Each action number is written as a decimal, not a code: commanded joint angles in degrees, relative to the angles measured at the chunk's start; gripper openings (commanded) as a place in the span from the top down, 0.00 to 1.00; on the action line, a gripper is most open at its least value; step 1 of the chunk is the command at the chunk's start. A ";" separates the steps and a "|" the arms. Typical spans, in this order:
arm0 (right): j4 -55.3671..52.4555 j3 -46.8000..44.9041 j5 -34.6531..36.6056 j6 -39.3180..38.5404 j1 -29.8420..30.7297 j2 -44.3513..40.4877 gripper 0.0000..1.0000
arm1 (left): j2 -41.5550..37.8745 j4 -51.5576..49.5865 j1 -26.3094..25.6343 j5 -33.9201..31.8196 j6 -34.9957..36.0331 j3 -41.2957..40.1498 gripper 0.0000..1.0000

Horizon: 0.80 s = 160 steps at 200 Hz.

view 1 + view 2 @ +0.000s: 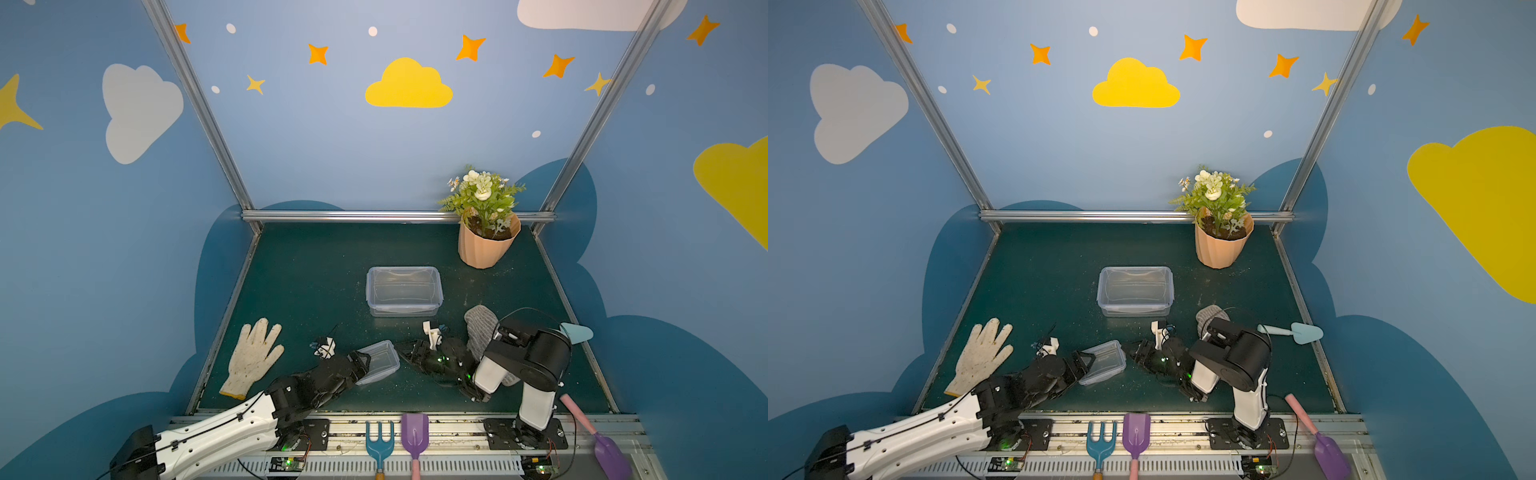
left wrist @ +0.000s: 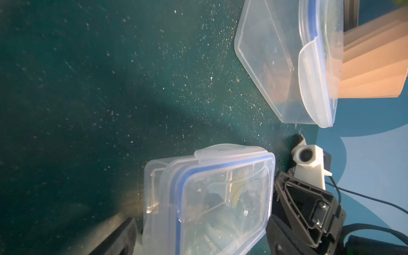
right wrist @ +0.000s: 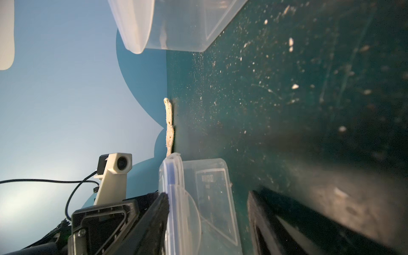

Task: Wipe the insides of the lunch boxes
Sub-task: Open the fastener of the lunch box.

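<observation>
Lunch boxes of clear plastic are seen on the dark green worktop (image 1: 311, 282). The small lunch box (image 1: 380, 360) is placed near the front edge, between the two arms, and sits flat, turned at an angle. A blue-trimmed lid (image 2: 220, 194) is seated on it. Its end nearer the left arm is straddled by the left fingers (image 2: 124, 236), which are spread wide; whether the box is pressed by them cannot be told. Its opposite end is flanked by the right fingers (image 3: 157, 214), set partly apart: one is laid against the lid's edge, while a gap is left between the other and the box's base.

The large lunch box (image 1: 404, 291) is set farther back, near the middle, well apart from both arms, with its own cover (image 2: 309, 72) on.

A grey cloth (image 1: 480, 328) is partly hidden behind the right arm. A white work glove (image 1: 253, 357) is spread at the left. A potted plant (image 1: 488, 243) stands at the back right, and a pale blue trowel (image 1: 1300, 332) is laid at the right edge. A blue rake (image 1: 379, 442), a purple shovel (image 1: 414, 436) and a purple scoop (image 1: 598, 436) with a pink handle are ranged along the front rail.
</observation>
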 commanded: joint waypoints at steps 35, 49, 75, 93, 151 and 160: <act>1.70 -0.21 1.15 0.86 0.95 -0.23 0.49 | 4.89 1.11 -0.25 -0.64 -0.86 0.10 0.09; 1.70 -0.53 1.38 0.85 1.14 -0.67 0.51 | 5.37 1.71 -0.25 -0.58 -0.93 -0.16 0.09; 1.77 -0.23 1.51 0.85 1.58 -0.87 0.54 | 5.27 2.26 -0.32 -0.60 -1.49 -0.82 0.13; 1.72 0.13 1.53 0.93 1.90 -0.87 0.57 | 5.00 2.24 -0.29 -0.75 -1.67 -1.19 0.14; 1.77 0.54 1.86 0.95 2.47 -1.64 0.58 | 7.12 3.78 -0.34 -0.53 -1.83 -0.97 0.18; 1.79 0.26 2.18 0.90 2.54 -2.00 0.58 | 7.78 4.17 -0.31 -0.51 -1.78 -0.89 0.20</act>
